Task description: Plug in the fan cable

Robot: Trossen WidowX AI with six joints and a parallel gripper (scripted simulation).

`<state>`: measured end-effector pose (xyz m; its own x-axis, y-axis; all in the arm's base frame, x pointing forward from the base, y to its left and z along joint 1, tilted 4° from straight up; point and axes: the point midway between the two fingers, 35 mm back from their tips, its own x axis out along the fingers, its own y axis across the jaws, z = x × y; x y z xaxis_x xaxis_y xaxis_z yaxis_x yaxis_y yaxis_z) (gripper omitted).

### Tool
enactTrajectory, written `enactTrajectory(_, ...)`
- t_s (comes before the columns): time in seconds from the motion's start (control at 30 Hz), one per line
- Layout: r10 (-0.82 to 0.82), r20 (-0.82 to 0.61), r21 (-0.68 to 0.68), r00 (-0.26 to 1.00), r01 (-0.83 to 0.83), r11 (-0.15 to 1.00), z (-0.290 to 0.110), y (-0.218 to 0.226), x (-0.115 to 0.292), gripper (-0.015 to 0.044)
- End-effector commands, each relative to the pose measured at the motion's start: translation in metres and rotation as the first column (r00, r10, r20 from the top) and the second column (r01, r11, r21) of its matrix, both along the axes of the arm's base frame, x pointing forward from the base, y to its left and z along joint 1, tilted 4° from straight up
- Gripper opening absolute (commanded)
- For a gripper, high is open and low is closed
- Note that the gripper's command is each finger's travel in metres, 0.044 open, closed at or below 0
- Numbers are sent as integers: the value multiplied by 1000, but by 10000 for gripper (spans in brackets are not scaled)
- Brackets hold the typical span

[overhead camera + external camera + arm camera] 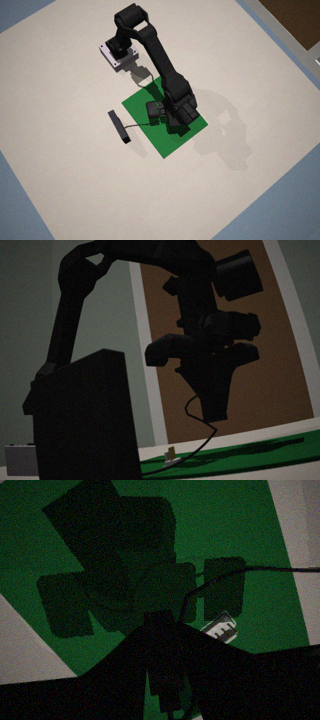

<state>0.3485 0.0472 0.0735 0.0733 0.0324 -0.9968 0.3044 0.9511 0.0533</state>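
My gripper (162,113) (214,413) (159,630) is shut on the fan cable's dark plug (164,680) and holds it well above the green board (165,142) (232,454) (250,520). The thin black cable (136,125) (185,407) (270,569) loops down from the plug and runs to the fan (118,126) (85,415), a dark slab standing off the board's left edge. The small white four-pin header (170,456) (220,627) stands on the board, to the side of the plug and below it. In the top view the wrist hides the header.
The arm's grey base block (118,55) (18,459) is bolted behind the board. The arm reaches over the board's back half and casts a dark shadow on it. A brown panel and white strips lie beyond the table's far edge.
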Motion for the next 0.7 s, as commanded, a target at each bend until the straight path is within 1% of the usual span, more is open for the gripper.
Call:
enactTrajectory(0.0,139,15,-6,990,-139,990,3,-3,-3,0)
enactTrajectory(0.17,308,17,-22,951,-307,951,2,-8,-7,0)
enactTrajectory(0.33,467,17,-38,884,-466,884,2,-12,-11,0)
enactTrajectory(0.5,613,14,-54,790,-611,790,1,-16,-15,0)
enactTrajectory(0.67,740,9,-69,673,-738,672,0,-20,-20,0)
